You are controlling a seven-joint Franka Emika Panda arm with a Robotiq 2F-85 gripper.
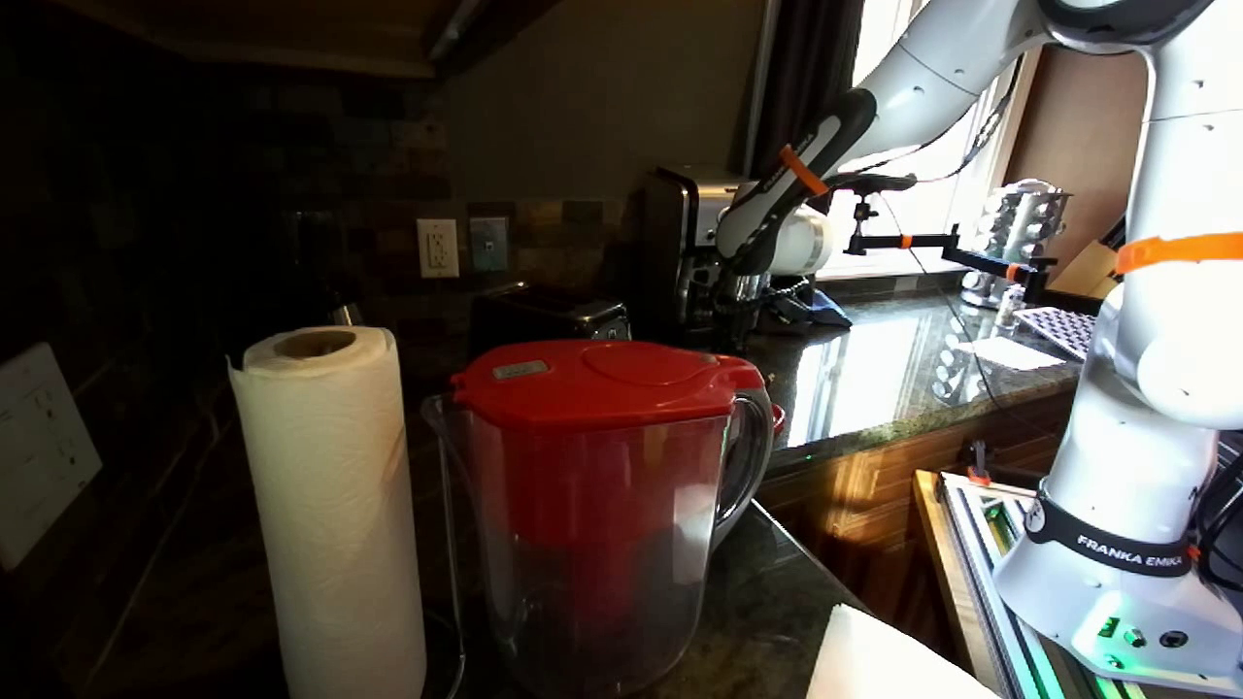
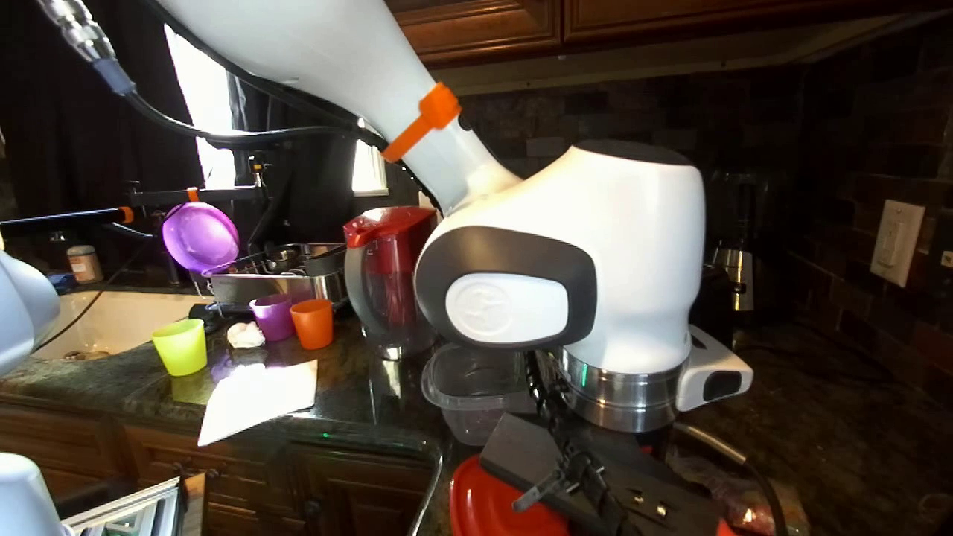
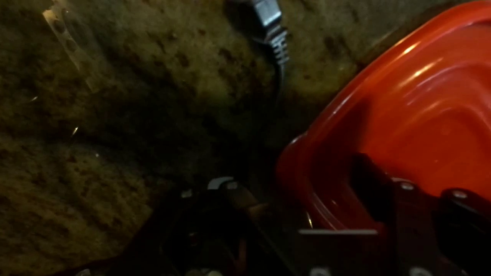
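I see the gripper low over the counter, its two dark fingers standing apart; the edge of a red plastic lid appears between them, but whether they touch it, I cannot tell. This lid lies on the counter, below the white arm. Near it is a cable plug. In an exterior view, a clear container stands just beside the lid; farther are a red-topped pitcher, an orange cup and a purple cup.
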